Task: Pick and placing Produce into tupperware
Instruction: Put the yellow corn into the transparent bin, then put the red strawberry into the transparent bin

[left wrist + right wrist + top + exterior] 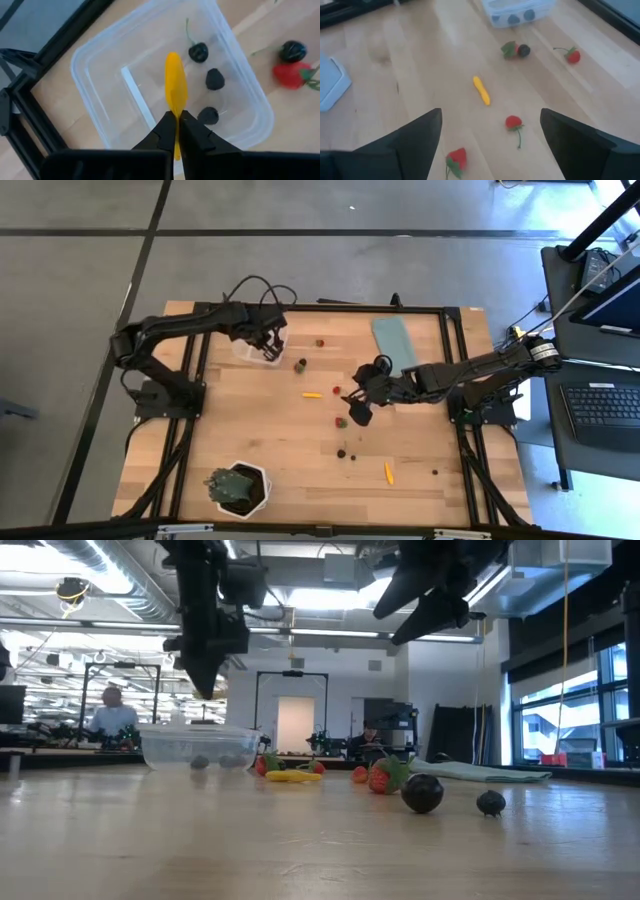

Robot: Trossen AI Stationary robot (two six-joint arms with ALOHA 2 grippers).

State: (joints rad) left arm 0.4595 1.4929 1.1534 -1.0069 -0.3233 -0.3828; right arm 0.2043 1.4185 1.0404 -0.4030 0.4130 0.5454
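Note:
The clear tub (250, 347) stands near the table's far left; in the left wrist view the tub (100, 80) holds three dark pieces (215, 79). My left gripper (177, 116) hangs over it, shut on a yellow-orange piece (175, 85), and shows above the tub (195, 748) in the low view too. My right gripper (491, 114) is open, raised over mid-table (358, 408). Below it lie a red cherry (513, 122), a strawberry (456, 159) and a yellow piece (481, 90). More red, dark and orange pieces lie scattered on the wood. My left gripper pinches the yellow-orange piece by one end (176, 112) between its two fingertips, coming from above and pointing down. The rest of the piece sticks out past the fingertips, along them. It is lifted clear over the inside of the tub.
A flat teal cloth (393, 345) lies at the far right of the table. A green plant in a white pot (238, 488) stands at the near left edge. A black frame (330, 308) borders the table. People and equipment show in the room beyond.

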